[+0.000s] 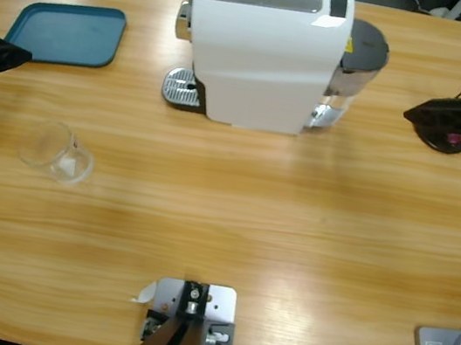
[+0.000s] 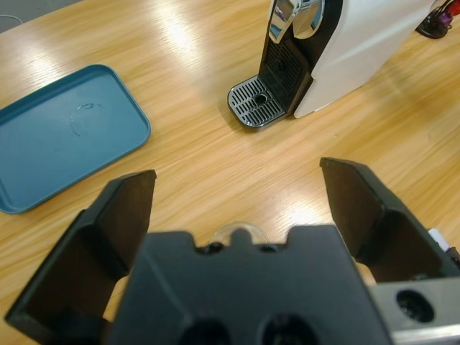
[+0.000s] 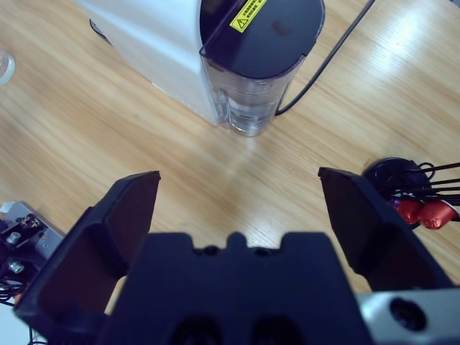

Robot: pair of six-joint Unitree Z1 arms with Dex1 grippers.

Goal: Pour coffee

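Clear glass (image 1: 57, 152), near left on table (image 1: 288, 253), no coffee visible inside; both end effectors, left (image 2: 237, 187) and right (image 3: 237, 187), spread empty; thin slick wall risks slipping or tipping when clamped.

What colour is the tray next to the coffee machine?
The tray is teal blue, plain with no pattern. The left wrist view shows it best.

Wooden table (image 1: 291, 236): machine (image 1: 263, 54), tray (image 1: 66, 33), glass (image 1: 53, 150).
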